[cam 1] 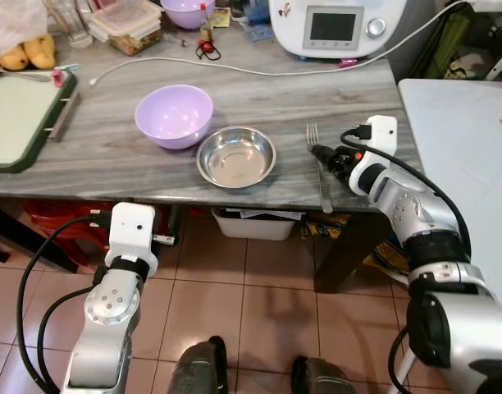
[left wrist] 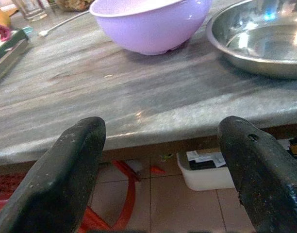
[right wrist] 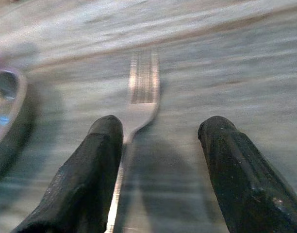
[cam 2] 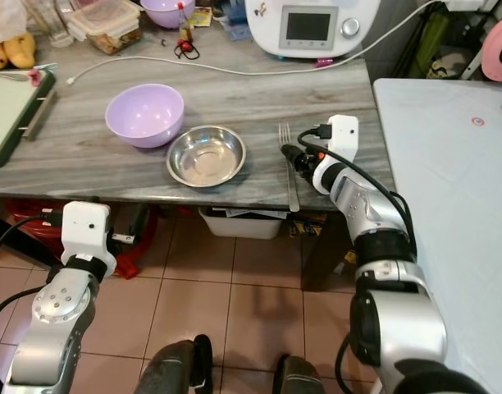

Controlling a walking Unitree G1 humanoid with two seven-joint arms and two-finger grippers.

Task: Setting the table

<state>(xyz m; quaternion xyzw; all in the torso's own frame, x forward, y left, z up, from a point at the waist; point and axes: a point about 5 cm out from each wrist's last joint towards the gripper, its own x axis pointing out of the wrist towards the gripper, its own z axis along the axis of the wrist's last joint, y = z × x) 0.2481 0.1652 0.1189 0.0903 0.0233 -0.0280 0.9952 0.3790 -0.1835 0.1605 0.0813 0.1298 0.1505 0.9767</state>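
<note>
Head cam, left eye: I see a grey wood-grain table (cam 1: 103,156) with a lilac plastic bowl (cam 1: 174,115), and a steel bowl (cam 1: 236,156) just beside it toward my right. A fork (cam 1: 320,164) lies flat to the right of the steel bowl, tines pointing away from me, handle reaching the near table edge. My right gripper (cam 1: 323,154) sits low at the fork's neck. My left arm is at about table level, over the tiled floor (cam 1: 235,287). A white kitchen appliance (cam 1: 337,26) with a small screen stands at the back; I can't read any writing on it. A white cable (cam 1: 235,70) runs across the table.

Left wrist: left gripper (left wrist: 163,160) fingers spread wide, holding nothing, just short of the table's near edge; lilac bowl and steel bowl ahead.

Right wrist: right gripper fingers (right wrist: 85,179) spread, one finger lying over the fork's handle, tines ahead between them. Not pinching it.
</note>
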